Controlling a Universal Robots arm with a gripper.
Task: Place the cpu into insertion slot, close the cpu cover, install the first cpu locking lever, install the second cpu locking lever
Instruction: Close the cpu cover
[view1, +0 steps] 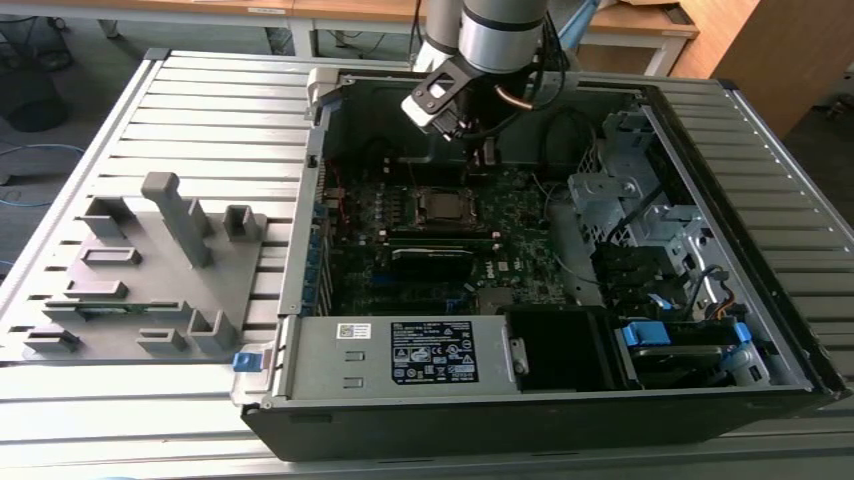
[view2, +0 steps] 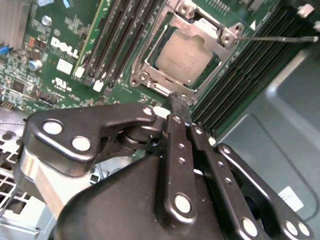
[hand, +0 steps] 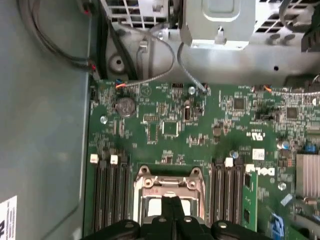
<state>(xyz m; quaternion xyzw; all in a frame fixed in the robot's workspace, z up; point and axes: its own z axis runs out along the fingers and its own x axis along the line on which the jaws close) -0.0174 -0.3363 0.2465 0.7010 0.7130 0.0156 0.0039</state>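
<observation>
On the exterior view's left, a grey plastic tray (view1: 134, 300) with blocky pegs is lying on a grey metal table (view1: 200, 110) made of long ridged slats. Beside it, a big black computer case (view1: 534, 425) is lying open. Its silver power box (view1: 334, 355) is wearing a black-and-white sticker.

I am reaching down into the case. My gripper (view2: 179, 106) is black and shiny, and its two fingers are squeezing together, tip to tip. The tips are sitting right at the edge of the insertion slot (view1: 445, 205); I cannot tell if they are touching it.

The cpu (view2: 186, 52), a flat dull-grey square, is resting in that slot. The silver cpu cover (view2: 149, 62) is lying around it like a picture frame. A thin metal lever (view2: 280, 38) is poking out past it.

The board (hand: 200, 130) is green and bumpy, with long black memory slots (hand: 107, 195). On the exterior view's right, blue plastic clips (view1: 645, 333) are showing. Brown wooden desks (view1: 334, 8) are standing behind the table.
</observation>
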